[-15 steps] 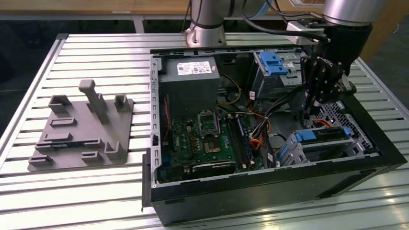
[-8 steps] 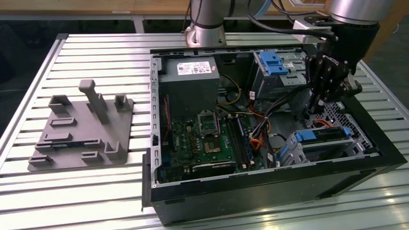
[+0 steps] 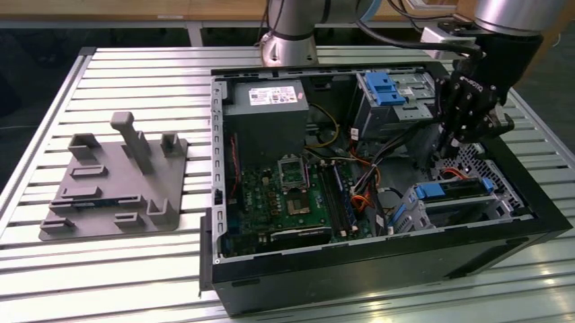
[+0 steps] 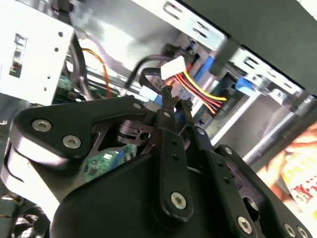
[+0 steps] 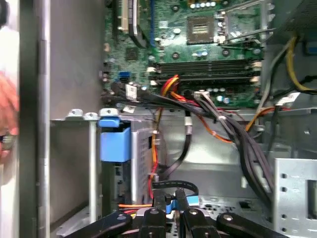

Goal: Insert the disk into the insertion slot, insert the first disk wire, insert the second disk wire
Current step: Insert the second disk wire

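At the near corner of the computer case (image 3: pixel 359 269), on the exterior view's right, the disk (image 3: pixel 454 190) sat in the insertion slot (image 3: pixel 476 214) with its blue carrier showing. Just beyond it, inside the case, the gripper (image 3: pixel 448 151) hung among the cables. In the first wrist view its fingers (image 5: pixel 181 201) stood narrow, pinched on a black wire (image 5: pixel 173 185) with a blue end. Farther back in the case stood the cage with the wide blue latch (image 3: pixel 386 87).
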Available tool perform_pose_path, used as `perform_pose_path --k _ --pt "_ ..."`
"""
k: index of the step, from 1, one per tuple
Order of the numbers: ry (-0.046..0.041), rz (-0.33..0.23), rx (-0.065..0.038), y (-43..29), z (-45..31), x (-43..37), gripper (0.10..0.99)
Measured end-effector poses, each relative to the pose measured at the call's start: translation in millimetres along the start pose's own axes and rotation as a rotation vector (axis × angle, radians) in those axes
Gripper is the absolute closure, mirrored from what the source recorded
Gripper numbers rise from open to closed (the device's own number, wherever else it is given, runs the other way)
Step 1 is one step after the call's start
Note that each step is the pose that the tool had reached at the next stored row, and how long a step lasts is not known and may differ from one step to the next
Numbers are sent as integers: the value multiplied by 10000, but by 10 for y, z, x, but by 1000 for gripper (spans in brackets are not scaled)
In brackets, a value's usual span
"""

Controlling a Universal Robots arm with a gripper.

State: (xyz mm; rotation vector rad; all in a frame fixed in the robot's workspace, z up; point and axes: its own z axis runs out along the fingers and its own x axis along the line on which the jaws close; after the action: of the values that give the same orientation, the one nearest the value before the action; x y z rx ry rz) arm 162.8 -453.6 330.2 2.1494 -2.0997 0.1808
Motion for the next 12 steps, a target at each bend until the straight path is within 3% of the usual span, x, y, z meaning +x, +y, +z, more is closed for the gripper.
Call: perform_pose_path --k 3,6,12 --pt "-507 27 8 0 0 1 886" --pt "-653 42 9 1 5 34 886" --pt "-695 61 8 4 9 157 886"
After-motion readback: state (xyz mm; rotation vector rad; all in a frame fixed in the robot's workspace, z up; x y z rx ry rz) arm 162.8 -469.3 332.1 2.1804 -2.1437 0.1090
